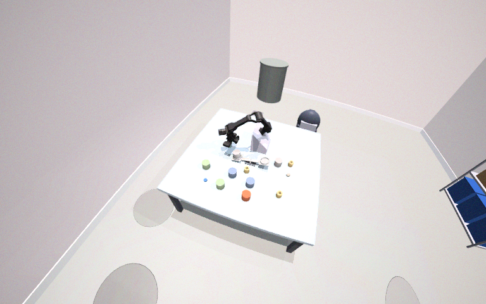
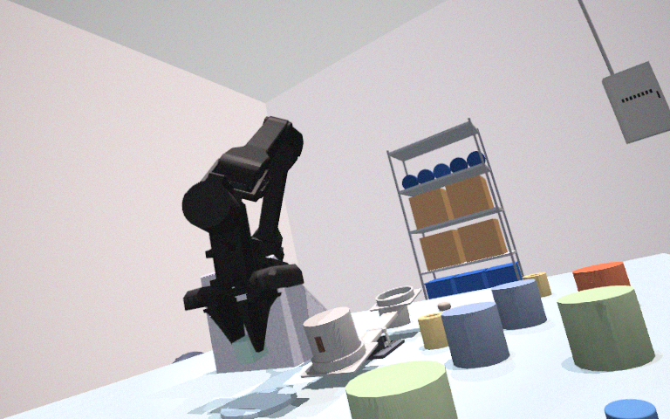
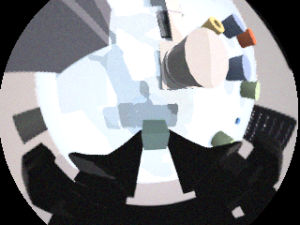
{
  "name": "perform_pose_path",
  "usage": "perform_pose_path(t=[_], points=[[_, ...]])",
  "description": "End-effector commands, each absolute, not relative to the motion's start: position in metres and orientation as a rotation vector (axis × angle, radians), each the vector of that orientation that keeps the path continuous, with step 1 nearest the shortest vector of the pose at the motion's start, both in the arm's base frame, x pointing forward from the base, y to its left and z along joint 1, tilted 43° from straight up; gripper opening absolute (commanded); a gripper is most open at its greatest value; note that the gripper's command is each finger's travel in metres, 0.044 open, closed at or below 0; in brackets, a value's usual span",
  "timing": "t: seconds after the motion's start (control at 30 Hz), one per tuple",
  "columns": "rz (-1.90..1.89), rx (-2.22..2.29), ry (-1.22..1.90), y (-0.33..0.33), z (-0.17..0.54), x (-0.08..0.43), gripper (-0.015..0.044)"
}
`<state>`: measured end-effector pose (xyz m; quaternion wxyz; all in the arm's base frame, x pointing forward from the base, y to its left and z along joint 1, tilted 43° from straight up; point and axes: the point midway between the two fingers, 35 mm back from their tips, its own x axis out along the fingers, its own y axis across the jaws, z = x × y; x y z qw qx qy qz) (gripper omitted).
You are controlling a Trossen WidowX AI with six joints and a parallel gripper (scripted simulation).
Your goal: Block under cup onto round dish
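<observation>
My gripper is shut on a teal block, held above the table. The round dish lies below it in the arm's shadow; the wrist view does not show its outline clearly. A pale pinkish cup stands on the near end of the balance, beside my gripper and not touching it. The balance's other end bears only an empty ring. The second cup stands on the table beyond that end.
A lilac wedge-shaped block stands behind the balance. Green cylinders, blue cylinders, yellow rings and a red cylinder stand on the table. A small blue disc lies near the green ones.
</observation>
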<state>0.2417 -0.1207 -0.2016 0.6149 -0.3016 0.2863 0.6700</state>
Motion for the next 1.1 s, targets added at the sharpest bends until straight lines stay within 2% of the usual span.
perform_pose_path(t=[0.0, 0.77, 1.07], points=[[1.551, -0.679, 0.659, -0.104, -0.22, 0.237, 0.0], [1.551, -0.678, 0.657, -0.082, -0.243, 0.234, 0.0], [1.555, -0.686, 0.659, -0.086, -0.24, 0.235, 0.0236]])
